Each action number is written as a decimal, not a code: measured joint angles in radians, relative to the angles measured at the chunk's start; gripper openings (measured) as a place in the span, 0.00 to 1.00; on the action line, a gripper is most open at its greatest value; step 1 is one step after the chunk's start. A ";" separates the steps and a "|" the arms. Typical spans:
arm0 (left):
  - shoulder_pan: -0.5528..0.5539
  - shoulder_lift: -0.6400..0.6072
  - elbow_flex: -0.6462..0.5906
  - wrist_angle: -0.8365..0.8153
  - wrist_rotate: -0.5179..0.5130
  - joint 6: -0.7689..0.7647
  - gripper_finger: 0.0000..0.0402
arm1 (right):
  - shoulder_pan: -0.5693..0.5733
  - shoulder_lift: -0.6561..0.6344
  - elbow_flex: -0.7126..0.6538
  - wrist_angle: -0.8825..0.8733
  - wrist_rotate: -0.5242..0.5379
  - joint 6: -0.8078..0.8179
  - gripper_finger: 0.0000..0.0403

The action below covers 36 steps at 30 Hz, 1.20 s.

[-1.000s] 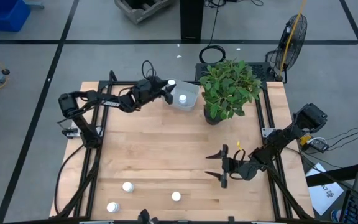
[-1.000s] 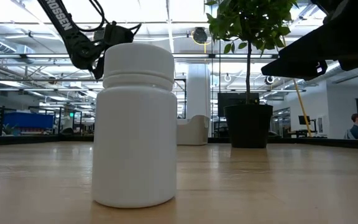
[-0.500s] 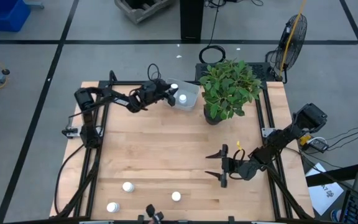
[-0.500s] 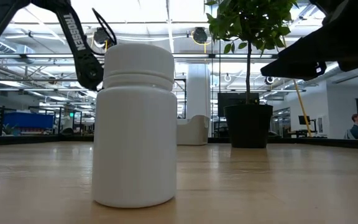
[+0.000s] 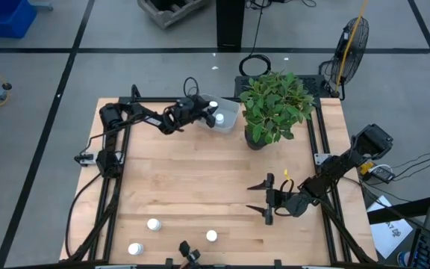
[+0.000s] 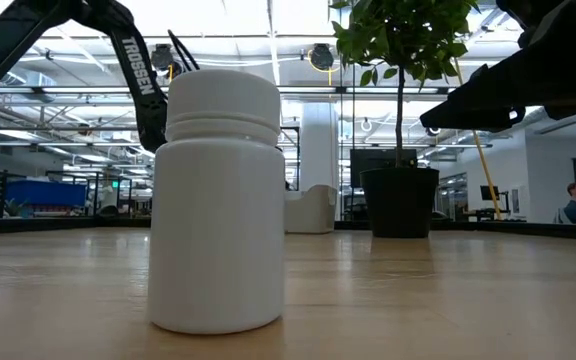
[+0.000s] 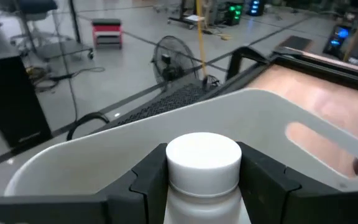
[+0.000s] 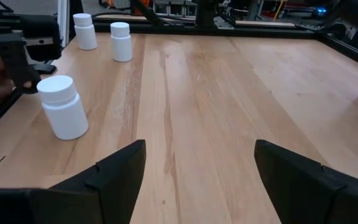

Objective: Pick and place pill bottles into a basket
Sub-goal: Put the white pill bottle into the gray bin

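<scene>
Gripped one bottle [image 7: 202, 163] just under its cap with the left gripper [image 5: 208, 107], a dark finger [image 7: 143, 180] pressed against each side. Held it above the far left corner of the basket [image 5: 232, 113], at the table's [image 5: 200, 172] far edge just left of the plant [image 5: 275, 104], with the tub's pale wall curving behind the cap in the left wrist view. Counted a second bottle [image 5: 219, 118] inside the basket, close beside the held one.

Hung the right gripper [image 5: 262, 199] low over the right half of the boards, well apart from the basket, fingers spread wide and clasping nothing. Faced from there three upright bottles on the wood near the front edge: the nearest [image 8: 63, 107] alone, a pair [image 8: 120, 42] farther off and side by side but not touching. Showed the same three from above as white dots, two at the front left corner and one nearer the middle. Filled the low view's foreground with one upright bottle [image 6: 218, 200], unclear which of the three.
</scene>
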 joint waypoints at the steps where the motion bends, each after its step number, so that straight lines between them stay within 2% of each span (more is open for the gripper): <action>1: 0.000 -0.001 0.000 -0.007 -0.019 -0.018 0.41 | 0.000 0.000 0.000 0.000 0.000 0.000 0.72; 8: -0.009 -0.002 0.001 -0.054 -0.109 -0.006 0.44 | -0.002 0.000 0.000 0.000 -0.001 0.000 0.72; 17: -0.049 0.000 0.000 -0.029 -0.134 0.067 0.43 | -0.012 0.000 0.000 -0.012 -0.003 0.007 0.72; 23: -0.047 0.000 -0.001 -0.026 -0.141 0.057 0.46 | -0.013 0.000 -0.020 -0.006 -0.006 0.038 0.72; 31: -0.053 0.000 -0.001 -0.024 -0.140 0.062 0.44 | -0.013 0.000 -0.062 0.090 -0.006 0.029 0.72; 36: -0.055 0.000 -0.001 -0.023 -0.137 0.047 0.49 | -0.013 0.000 -0.064 0.092 -0.006 0.027 0.72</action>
